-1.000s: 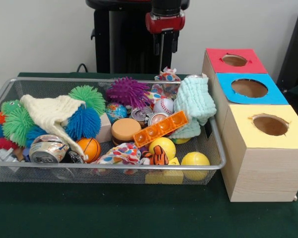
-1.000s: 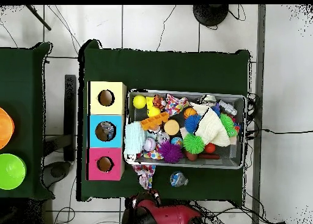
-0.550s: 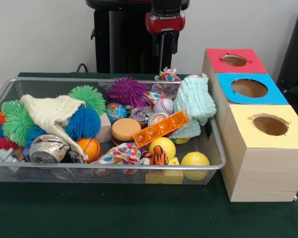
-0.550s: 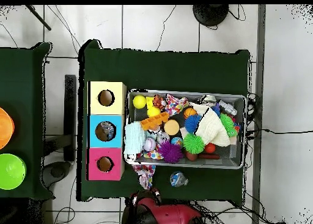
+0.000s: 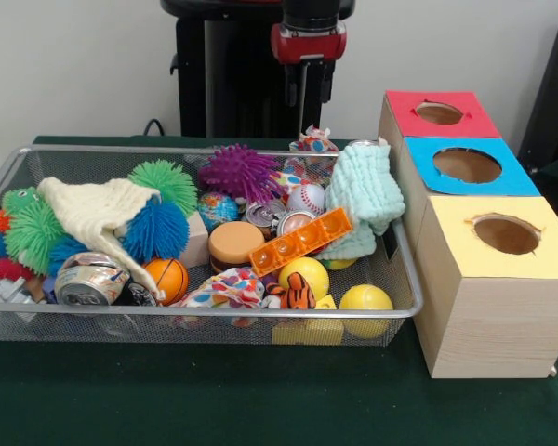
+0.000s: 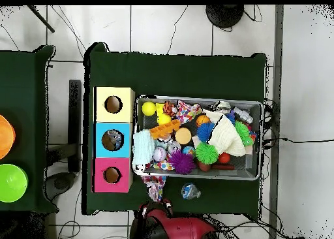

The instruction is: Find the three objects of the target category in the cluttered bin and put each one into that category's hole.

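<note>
Red-collared and black, the hand [image 5: 308, 88] hangs above the far rim of the silver wire-mesh bin [image 5: 214, 320], its thin fingers fully open and holding nothing. Directly under it a small patterned cloth bundle [image 5: 313, 141] lies on the dark green desk [image 5: 214, 400] just outside that rim. Below and beside the hand, inside the bin, a spiky purple rubber ball [image 5: 239, 171] and a folded mint-green washcloth [image 5: 364, 190] sit among crowded toys. Off to one side, touching the bin's end, three wooden boxes stand in a row with holed tops: red [image 5: 439, 113], blue [image 5: 468, 165], yellow [image 5: 505, 234]. Open desk lies along the bin's near edge.
</note>
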